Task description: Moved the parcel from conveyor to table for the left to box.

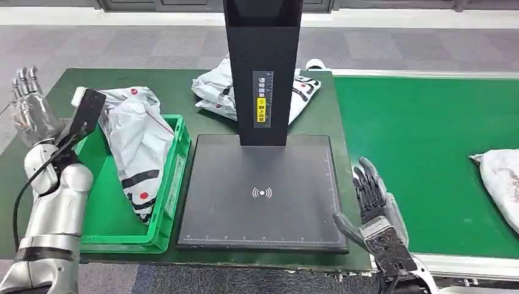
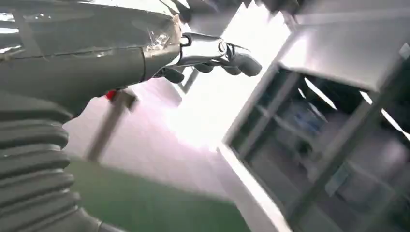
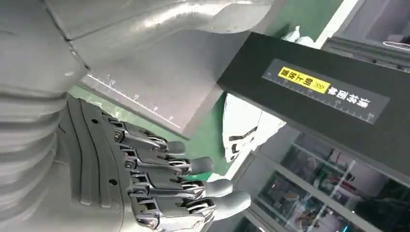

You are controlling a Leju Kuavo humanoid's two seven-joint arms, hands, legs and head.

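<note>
While the right hand (image 1: 374, 199) was held open and empty at lower right, the left hand (image 1: 27, 104) was raised open at upper left; one parcel (image 1: 503, 184) remained on the conveyor (image 1: 422, 147) at right, still to be moved to the surface (image 1: 202, 122).

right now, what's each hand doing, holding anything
Left hand: open, fingers apart, raised beside the green crate, holding nothing.
Right hand: open, empty, by the scanner plate.
</note>
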